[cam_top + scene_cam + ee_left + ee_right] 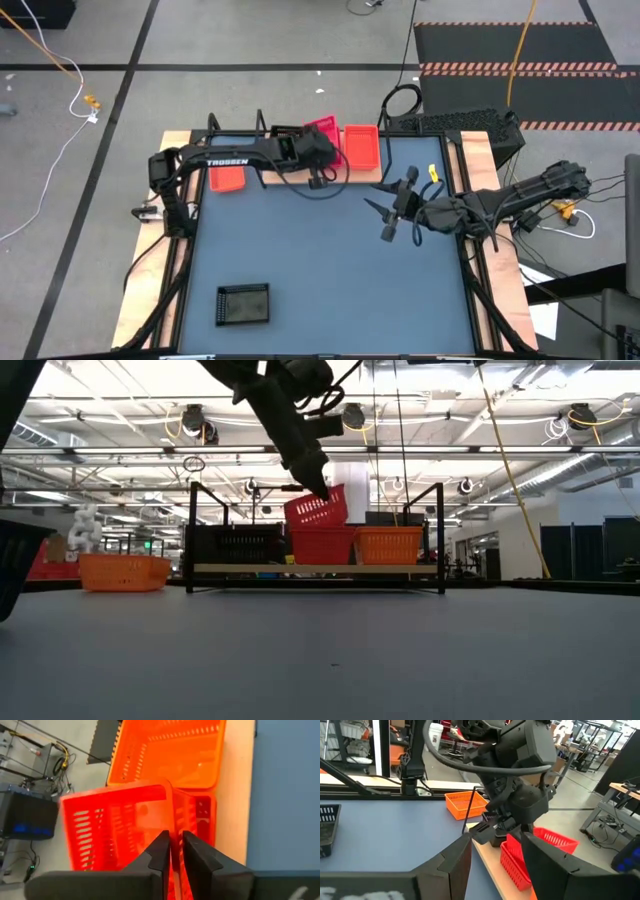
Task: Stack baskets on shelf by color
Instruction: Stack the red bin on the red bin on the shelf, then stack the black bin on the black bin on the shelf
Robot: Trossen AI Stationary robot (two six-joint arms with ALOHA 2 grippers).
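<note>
Blue tabletop (330,270) carries a wooden shelf (315,569) along its far edge. Left gripper (172,855) pinches the rim of one tilted red basket (318,508) above a second red basket (322,546) on the shelf, beside one orange basket (388,545) and a black one (237,543). Another orange basket (227,178) and black basket (244,303) sit on the table. Right gripper (385,207) hovers with fingers partly open, holding nothing.

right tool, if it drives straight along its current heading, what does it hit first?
Judging by the right wrist view, the right tool, fingers open, would first meet the left arm's wrist, which holds a tilted pinkish-red basket over the shelf. Depth is unclear.
</note>
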